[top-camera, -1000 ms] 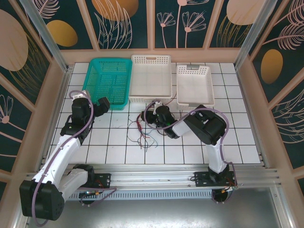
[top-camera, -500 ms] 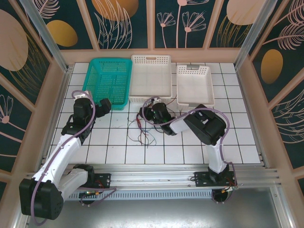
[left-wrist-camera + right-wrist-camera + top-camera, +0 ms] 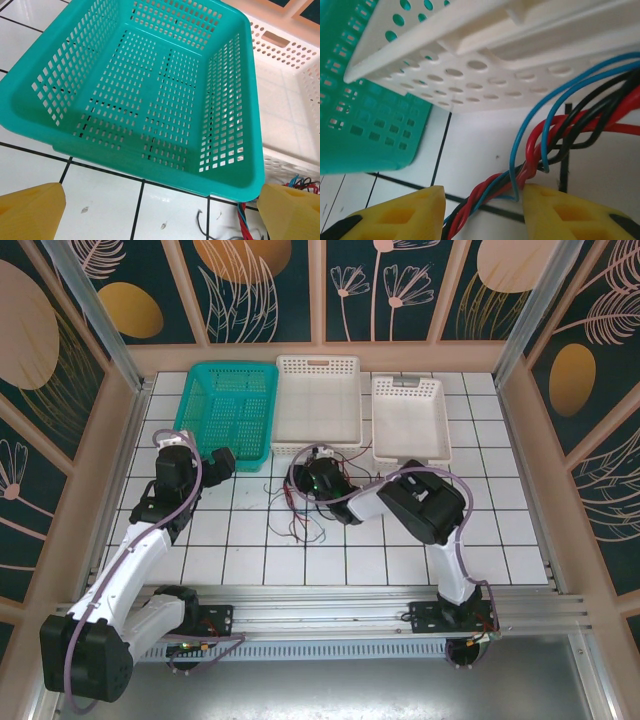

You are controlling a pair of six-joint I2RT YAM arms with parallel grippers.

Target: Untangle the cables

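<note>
Cables pass between the right fingers.

Left arm, right arm extend, jaws parted (left wider).

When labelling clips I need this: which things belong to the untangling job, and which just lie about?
Job: cables, right gripper, left gripper.
Lying about: teal basket, large white basket, small white basket.

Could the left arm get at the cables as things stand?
Probably yes: the left claw is open beside the teal basket, with only tile between it and the cables; the right claw straddling the twisted part may crowd it.
</note>
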